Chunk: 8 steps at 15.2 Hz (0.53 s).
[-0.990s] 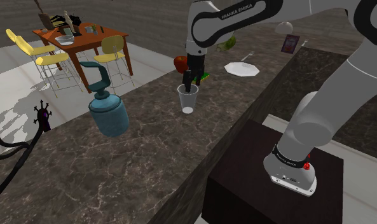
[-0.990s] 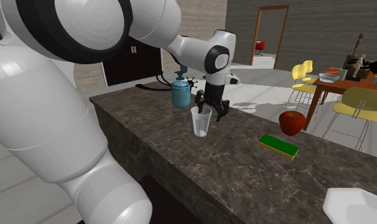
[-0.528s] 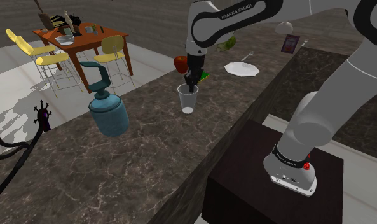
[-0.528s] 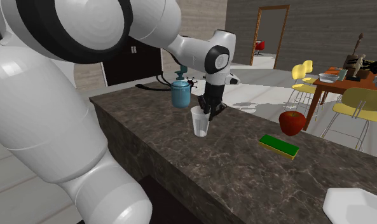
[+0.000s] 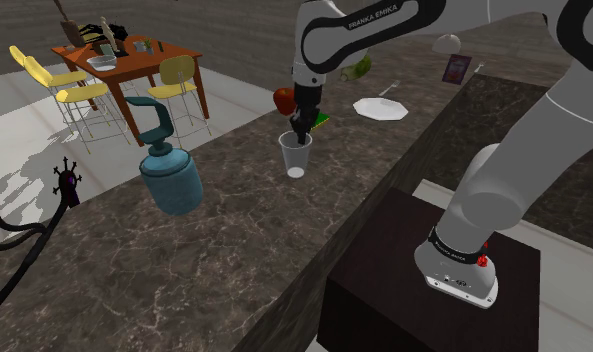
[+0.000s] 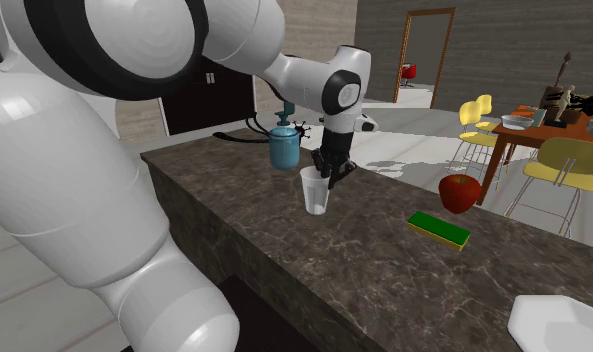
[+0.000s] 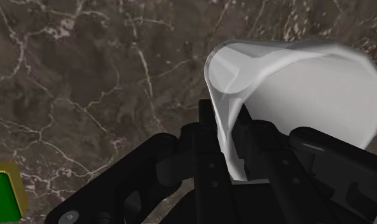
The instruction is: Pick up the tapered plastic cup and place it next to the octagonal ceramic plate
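1. Pincer (image 5: pixel 302 128), shoulder view: it comes straight down onto the rim of the clear cup (image 5: pixel 296 158), its fingers drawn close together there. The cup stands upright on the dark marble counter (image 5: pixel 234 230), wide mouth up, so its long axis is vertical and in line with the fingers. The white octagonal plate (image 5: pixel 380 107) lies up and to this view's right of the cup, well apart. A green sponge (image 5: pixel 322 119) sits near the line between them, and a red apple (image 5: pixel 284 98) is off to the far side.
2. Second exterior view: the pincer (image 6: pixel 333 172) sits at the cup (image 6: pixel 316 192) rim. The plate (image 6: pixel 559 325) is at the lower right corner, so we judge the carry runs rightward and toward this camera. The sponge (image 6: pixel 438 229) lies close to that path, and the apple (image 6: pixel 460 192) stands farther back.
3. Wrist view: the pincer (image 7: pixel 230 137) is pinching the cup (image 7: pixel 295 95) by one wall, with one finger outside and the other inside the mouth. We judge the next move needs a lift high enough to clear the sponge (image 7: pixel 1 191), then a set-down just beside the plate, not on it. A one-wall pinch could let the cup tilt.
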### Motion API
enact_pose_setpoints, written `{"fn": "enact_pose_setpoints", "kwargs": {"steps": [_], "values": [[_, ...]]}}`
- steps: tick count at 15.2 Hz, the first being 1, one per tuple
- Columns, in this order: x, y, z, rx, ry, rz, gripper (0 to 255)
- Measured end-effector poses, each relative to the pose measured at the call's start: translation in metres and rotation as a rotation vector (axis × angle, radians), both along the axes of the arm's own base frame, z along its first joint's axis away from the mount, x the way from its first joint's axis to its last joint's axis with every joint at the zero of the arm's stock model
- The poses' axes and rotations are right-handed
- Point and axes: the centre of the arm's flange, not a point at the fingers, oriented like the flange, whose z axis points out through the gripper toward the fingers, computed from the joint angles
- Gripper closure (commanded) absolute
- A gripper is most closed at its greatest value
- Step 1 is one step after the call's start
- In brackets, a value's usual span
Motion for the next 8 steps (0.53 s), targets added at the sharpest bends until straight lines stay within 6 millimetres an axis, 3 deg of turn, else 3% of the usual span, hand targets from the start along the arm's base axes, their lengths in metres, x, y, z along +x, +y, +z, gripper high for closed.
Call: {"fn": "enact_pose_setpoints", "kwargs": {"steps": [8], "values": [[0.0, 0.001, 0.04, 0.0, 0.001, 0.0, 255]]}}
